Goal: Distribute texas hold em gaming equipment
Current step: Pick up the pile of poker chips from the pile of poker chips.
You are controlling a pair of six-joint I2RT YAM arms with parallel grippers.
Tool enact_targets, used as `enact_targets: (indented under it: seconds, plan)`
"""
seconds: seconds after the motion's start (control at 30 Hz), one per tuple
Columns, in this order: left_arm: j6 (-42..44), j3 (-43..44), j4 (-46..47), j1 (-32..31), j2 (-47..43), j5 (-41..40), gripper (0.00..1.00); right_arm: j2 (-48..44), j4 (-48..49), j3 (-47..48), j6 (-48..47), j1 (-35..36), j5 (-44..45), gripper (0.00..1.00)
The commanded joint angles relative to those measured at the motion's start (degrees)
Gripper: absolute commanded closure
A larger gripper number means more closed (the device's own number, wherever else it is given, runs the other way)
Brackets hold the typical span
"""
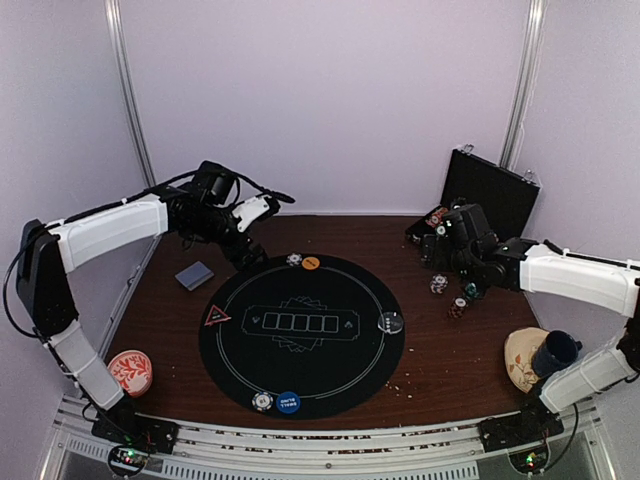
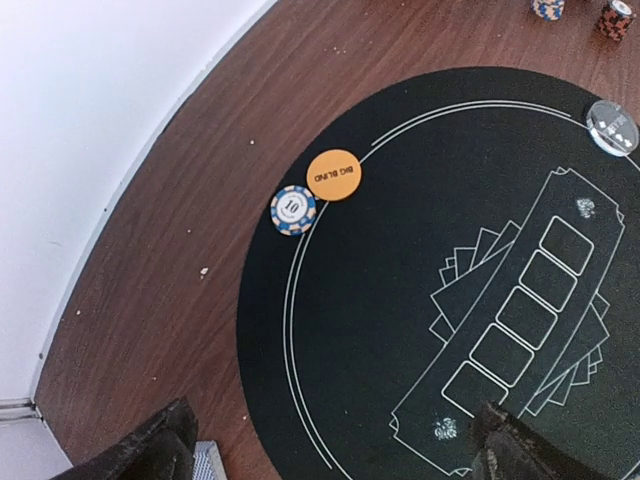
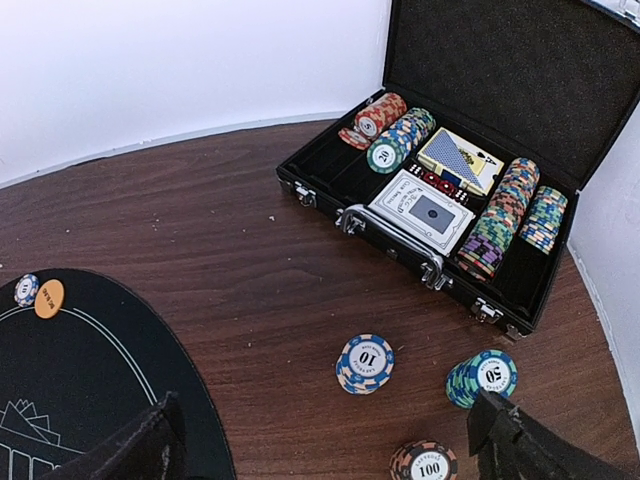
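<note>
On the round black mat [image 1: 300, 335] lie an orange disc [image 1: 311, 263] with a striped chip [image 1: 294, 260] beside it, a red triangle marker [image 1: 217, 317], a clear disc [image 1: 390, 322], and a blue disc [image 1: 288, 403] next to another chip [image 1: 262, 402]. A grey-blue card deck [image 1: 194, 275] rests on the wood to the mat's left. My left gripper [image 2: 335, 455] hangs open above the mat's far left edge, apart from the orange disc [image 2: 334, 174] and the chip [image 2: 293, 210]. My right gripper [image 3: 325, 450] is open over three chip stacks [image 3: 365, 363], holding nothing.
An open black case [image 3: 430, 190] with chip rows and card decks stands at the back right. A red-and-white dish [image 1: 130, 372] sits front left. A dark blue cup [image 1: 555, 352] lies on a dish at the front right. White walls close in on the table.
</note>
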Motion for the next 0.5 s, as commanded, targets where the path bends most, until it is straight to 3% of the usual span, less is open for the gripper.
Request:
enact_targets:
  seconds: [0.0,0.33,0.47]
  plan:
    - [0.84,5.6,4.17,0.12,7.56,-0.49,0.02,0.13,1.68,-1.7,0.59,-0.38,-1.16,0.0]
    - [-1.97,27.11,1.87,0.23,28.48,-1.56,0.02,0.17,4.56,-3.88,0.3,0.17,-5.98,0.0]
    - [-3.7,29.94,1.47,0.32,32.01,-2.6,0.02,0.01,3.55,-3.89,0.51,1.25,-3.73,0.0]
